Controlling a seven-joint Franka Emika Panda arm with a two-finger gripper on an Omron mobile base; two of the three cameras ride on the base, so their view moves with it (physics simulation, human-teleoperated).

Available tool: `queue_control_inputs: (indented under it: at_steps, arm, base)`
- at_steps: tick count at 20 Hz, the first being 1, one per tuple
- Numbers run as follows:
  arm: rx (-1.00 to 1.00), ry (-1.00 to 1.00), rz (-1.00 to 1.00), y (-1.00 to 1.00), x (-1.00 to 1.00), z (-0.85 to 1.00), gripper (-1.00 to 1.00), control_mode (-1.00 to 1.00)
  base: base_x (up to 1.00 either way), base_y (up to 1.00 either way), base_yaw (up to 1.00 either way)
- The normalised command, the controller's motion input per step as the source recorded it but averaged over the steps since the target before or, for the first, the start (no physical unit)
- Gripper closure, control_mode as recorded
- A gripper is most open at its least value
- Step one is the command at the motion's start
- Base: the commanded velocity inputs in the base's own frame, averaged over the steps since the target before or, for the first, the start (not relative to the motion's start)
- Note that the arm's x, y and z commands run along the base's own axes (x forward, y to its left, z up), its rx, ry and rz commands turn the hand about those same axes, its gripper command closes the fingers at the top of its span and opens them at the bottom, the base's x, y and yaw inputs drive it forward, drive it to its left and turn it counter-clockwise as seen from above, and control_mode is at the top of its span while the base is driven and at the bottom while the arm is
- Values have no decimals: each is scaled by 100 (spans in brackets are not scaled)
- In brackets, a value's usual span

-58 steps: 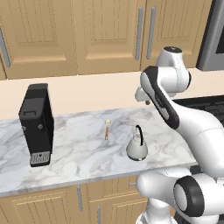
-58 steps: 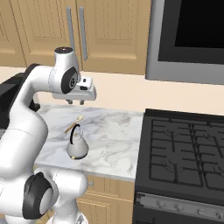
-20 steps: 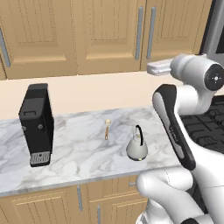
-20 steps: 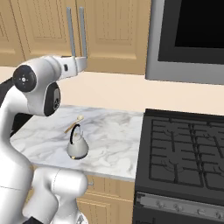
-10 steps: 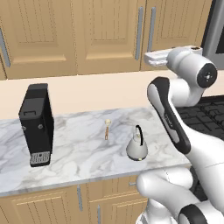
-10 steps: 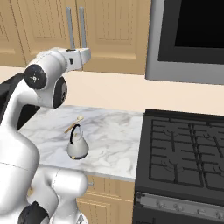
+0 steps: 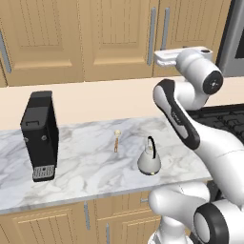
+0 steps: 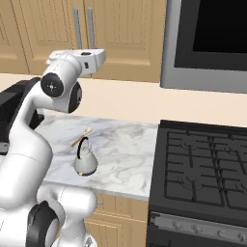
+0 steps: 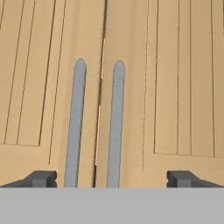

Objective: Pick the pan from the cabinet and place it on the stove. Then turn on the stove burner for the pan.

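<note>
Step in hand: opening the cabinet (image 9: 144,87). The gripper (image 9: 111,178) faces its two closed doors with jaws spread wide, holding nothing, both grey bar handles (image 9: 114,127) between the tips. Next move, likely: shift onto one handle, close, pull. The pan cannot be seen; presumably it sits behind the doors. The stove (image 8: 202,169) at the bench's right end is bare.

Cabinet (image 9: 52,87) doors shut, inside hidden; handles (image 9: 75,127) cut off at bottom.
</note>
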Motion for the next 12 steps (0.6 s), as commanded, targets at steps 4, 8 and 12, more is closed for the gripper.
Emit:
queue_control_inputs:
  at_steps: [4,8,12]
  arm:
    - [4,-10,0,-16,34,0,-100,-100]
    - [3,-8,0,-2,40,0,-100,-100]
    - [0,-7,0,0,32,0,-100,-100]
  base:
    - [0,0,0]
    - [0,0,0]
    - [0,0,0]
